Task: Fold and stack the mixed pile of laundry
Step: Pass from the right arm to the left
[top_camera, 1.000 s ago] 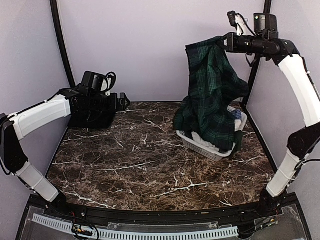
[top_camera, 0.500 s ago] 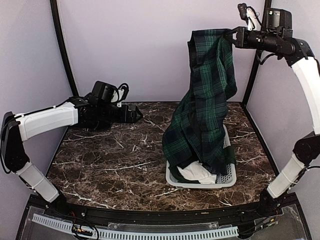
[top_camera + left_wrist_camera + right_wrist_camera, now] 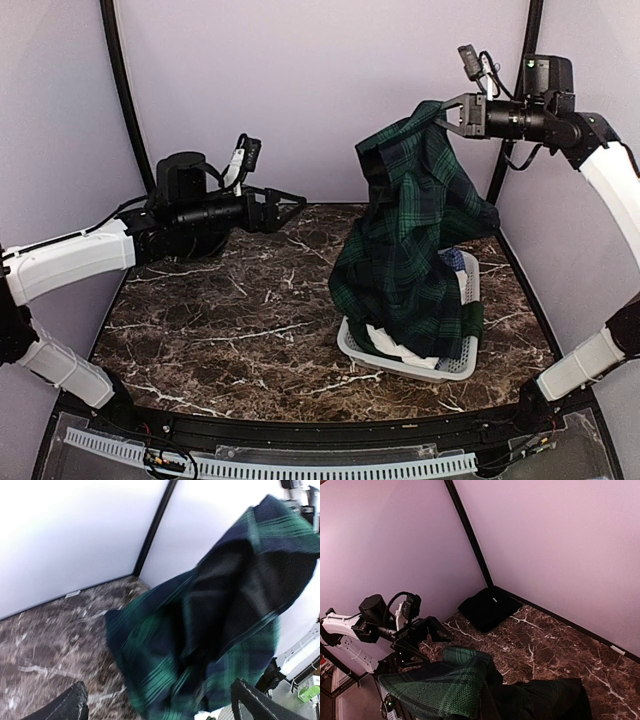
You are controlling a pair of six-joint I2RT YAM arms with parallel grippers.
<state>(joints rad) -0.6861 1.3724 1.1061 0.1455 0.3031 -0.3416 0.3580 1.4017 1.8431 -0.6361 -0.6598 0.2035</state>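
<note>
My right tool [image 3: 447,109], clamped on the tartan skirt [image 3: 410,230] above the basket [image 3: 455,363], has dipped while my open, empty left tool [image 3: 293,205] advances, likely to share the hold.

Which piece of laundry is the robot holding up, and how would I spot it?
Look at the right side of the dark marble table, where a white slatted basket sits. Hanging above it from the right gripper is a skirt, its lower end draped over the basket. It alone is green-and-navy tartan; the clothes under it are white and bluish.
</note>
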